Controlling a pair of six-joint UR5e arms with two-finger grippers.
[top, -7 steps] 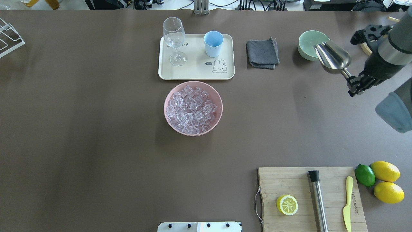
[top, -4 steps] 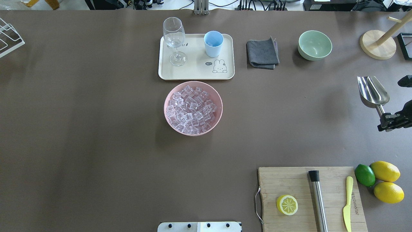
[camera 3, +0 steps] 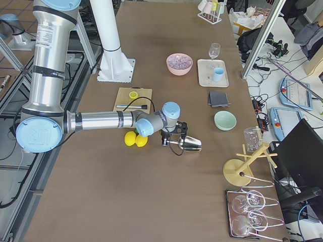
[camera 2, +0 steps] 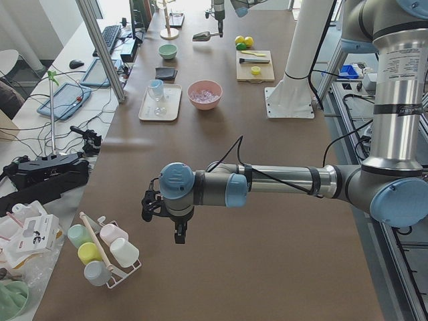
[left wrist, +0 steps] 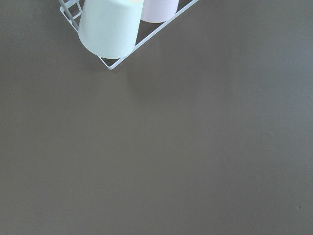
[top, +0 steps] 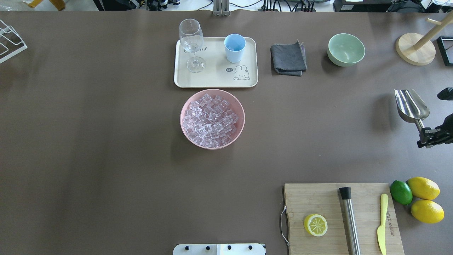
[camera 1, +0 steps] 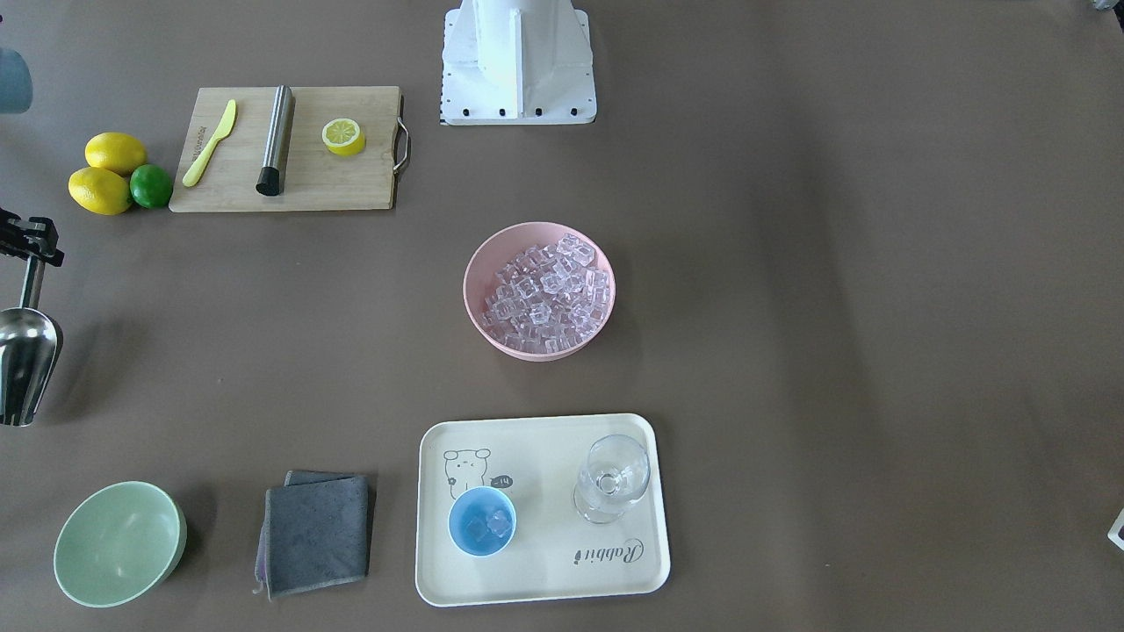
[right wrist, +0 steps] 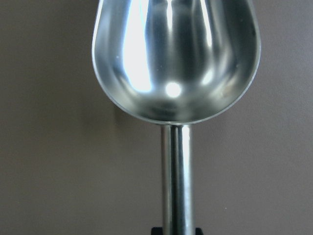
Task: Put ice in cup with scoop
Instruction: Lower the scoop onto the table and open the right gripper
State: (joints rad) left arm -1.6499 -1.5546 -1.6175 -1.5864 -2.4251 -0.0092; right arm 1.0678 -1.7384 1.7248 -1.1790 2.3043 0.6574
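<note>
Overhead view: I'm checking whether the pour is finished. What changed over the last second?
The right claw, holding the shiny steel scoop by its handle throughout, carried it from beside the pale green bowl out to the robot's right and nearer its base. The clear ice cubes in the pink bowl, the light-blue cup on the cream tray, the stemmed glass and the grey cloth stayed put.
</note>
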